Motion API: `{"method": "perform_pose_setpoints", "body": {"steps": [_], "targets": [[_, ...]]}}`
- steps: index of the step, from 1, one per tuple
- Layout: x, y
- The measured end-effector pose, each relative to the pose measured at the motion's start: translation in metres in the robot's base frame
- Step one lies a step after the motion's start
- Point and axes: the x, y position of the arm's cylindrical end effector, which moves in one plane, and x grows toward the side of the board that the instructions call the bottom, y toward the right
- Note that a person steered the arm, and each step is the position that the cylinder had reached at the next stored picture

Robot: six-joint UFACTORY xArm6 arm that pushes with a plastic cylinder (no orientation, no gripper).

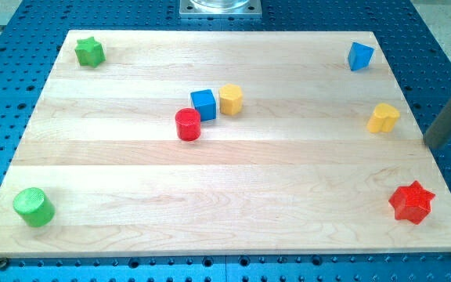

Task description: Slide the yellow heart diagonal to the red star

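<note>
The yellow heart [384, 118] lies near the board's right edge, about mid-height. The red star [411, 202] lies at the view's bottom right, below and slightly right of the heart, with a clear gap between them. My tip [434, 143] is at the lower end of the dark rod that comes in from the view's right edge. It sits just off the board's right edge, to the right of and a little below the yellow heart, apart from it, and above the red star.
A blue block [359, 56] is at the top right. A blue cube [203, 104], yellow hexagon [230, 99] and red cylinder [187, 124] cluster at centre. A green star [89, 52] is top left, a green cylinder [34, 207] bottom left.
</note>
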Motion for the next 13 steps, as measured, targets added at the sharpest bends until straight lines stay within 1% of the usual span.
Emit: {"method": "perform_pose_setpoints", "body": {"steps": [1, 2, 3, 4, 5, 6, 7, 8, 9, 10, 11, 12, 13], "targets": [[-0.049, -0.001], [-0.055, -0.022], [-0.049, -0.053], [-0.037, -0.104], [-0.025, -0.141], [-0.031, -0.119], [-0.065, -0.060], [-0.054, -0.050], [-0.019, -0.071], [-0.008, -0.091], [-0.015, -0.119], [-0.015, -0.132], [-0.015, -0.097]]}}
